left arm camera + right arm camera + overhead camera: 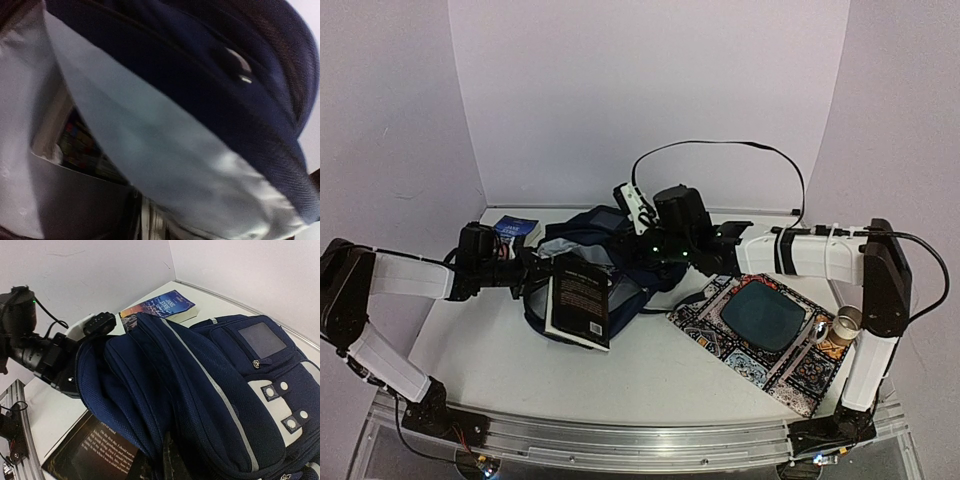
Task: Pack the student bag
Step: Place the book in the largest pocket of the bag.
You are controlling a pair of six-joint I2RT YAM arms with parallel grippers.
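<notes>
two hands flank the student bag (570, 240): right hand (642, 262), closed together, at its 3 o'clock; left hand (530, 272) at 9 o'clock, state i cannot tell.

Beyond the left claw (532, 270) we see a plain pale wall (650, 90), and two side walls (390, 120) close it in. Under the claw is a white table (650, 370) with a metal rail (620, 440) at the near edge. The light seems soft and even, perhaps from above.

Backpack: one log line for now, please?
bag: dark navy fabric backpack, open | book: black paperback at its mouth | left arm, right arm: at bag
</notes>
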